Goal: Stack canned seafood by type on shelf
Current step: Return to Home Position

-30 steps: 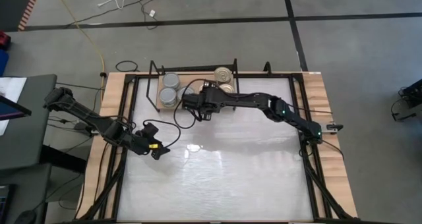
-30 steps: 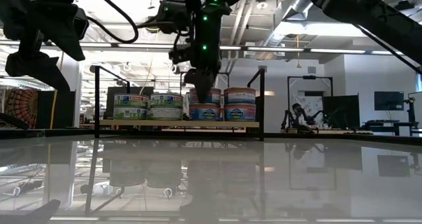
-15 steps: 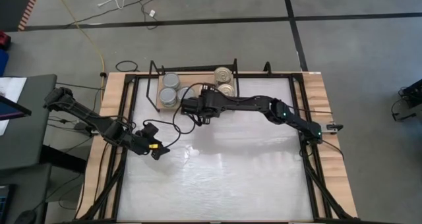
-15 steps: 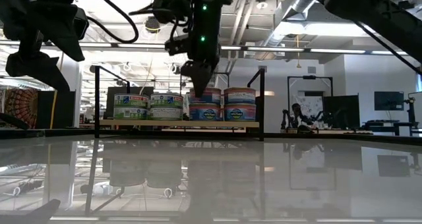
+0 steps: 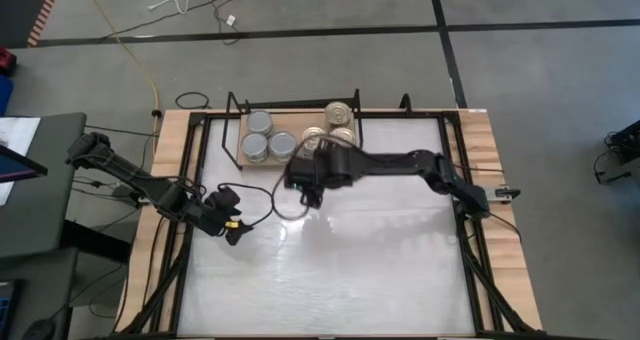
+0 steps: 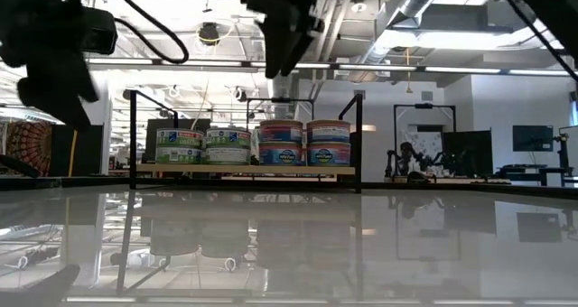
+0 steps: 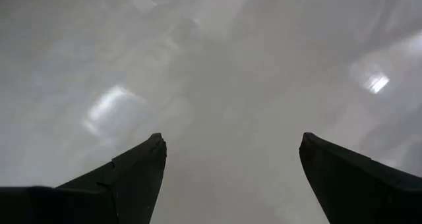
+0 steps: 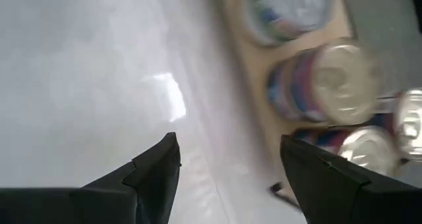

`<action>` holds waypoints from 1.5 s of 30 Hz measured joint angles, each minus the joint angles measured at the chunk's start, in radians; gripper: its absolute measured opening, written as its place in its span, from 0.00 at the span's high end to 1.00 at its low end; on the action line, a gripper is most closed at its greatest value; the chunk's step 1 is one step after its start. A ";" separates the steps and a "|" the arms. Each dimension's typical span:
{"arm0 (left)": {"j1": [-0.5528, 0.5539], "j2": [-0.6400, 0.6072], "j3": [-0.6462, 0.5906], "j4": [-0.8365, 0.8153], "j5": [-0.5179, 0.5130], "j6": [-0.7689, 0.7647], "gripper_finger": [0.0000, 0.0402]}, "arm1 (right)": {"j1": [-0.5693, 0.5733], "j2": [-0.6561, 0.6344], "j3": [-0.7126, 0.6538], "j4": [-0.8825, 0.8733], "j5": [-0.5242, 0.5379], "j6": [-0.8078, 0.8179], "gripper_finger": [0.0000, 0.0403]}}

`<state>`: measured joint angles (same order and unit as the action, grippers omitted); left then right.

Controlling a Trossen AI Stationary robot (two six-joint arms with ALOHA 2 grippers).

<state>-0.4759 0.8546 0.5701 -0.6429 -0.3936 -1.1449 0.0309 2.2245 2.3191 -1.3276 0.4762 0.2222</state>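
right gripper (image 5: 305, 184): up off the table, over the glossy white tabletop (image 5: 380, 270), just in front of the shelf and clear of the tins. Right wrist view: its two dark fingers (image 8: 148, 178) are apart and empty, with only tabletop under them. The shelf edge and a few tins sit off to one side of that view. Low view shows it blurred, high up near the top edge.

left gripper (image 5: 232, 232): over the left part of the tabletop, well apart from the shelf. Left wrist view: fingers (image 7: 132, 181) wide apart and empty, bare white surface below.

Light wooden shelf in a thin black wire frame (image 5: 300, 120): at the far edge of the table, a bit left of centre. Every tin in view stands on it.

From above:
- three small round flat metal grey-topped tins (image 5: 258, 145), bunched on the shelf's left half
- three gold-topped tins (image 5: 339, 112), bunched on its right half
- the two groups are near each other, not mixed

Low view:
- green-labelled tins (image 6: 180, 146) side by side on the left
- blue-and-red-labelled tins (image 6: 281, 153) on the right, two stacks, each two high, stacks touching
- layer count in the green group: can't tell from this angle
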 joint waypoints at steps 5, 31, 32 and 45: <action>-0.001 0.000 0.000 -0.057 0.024 0.233 0.17 | 0.105 -0.025 -0.103 -0.007 -0.005 0.026 0.28; 0.407 -0.213 -0.408 0.837 0.371 1.082 0.17 | 0.244 -0.600 -1.245 0.751 -0.255 0.250 0.28; 0.417 -0.232 -0.415 0.837 0.380 1.088 0.17 | 0.241 -0.617 -1.275 0.762 -0.256 0.275 0.28; 0.427 -0.599 -0.558 0.773 0.394 1.042 0.17 | 0.242 -0.729 -1.447 0.925 -0.261 0.331 0.28</action>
<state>-0.0486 0.2556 0.0123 0.1303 0.0002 -0.1032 0.2726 1.4960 0.8722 -0.4030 0.2153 0.5536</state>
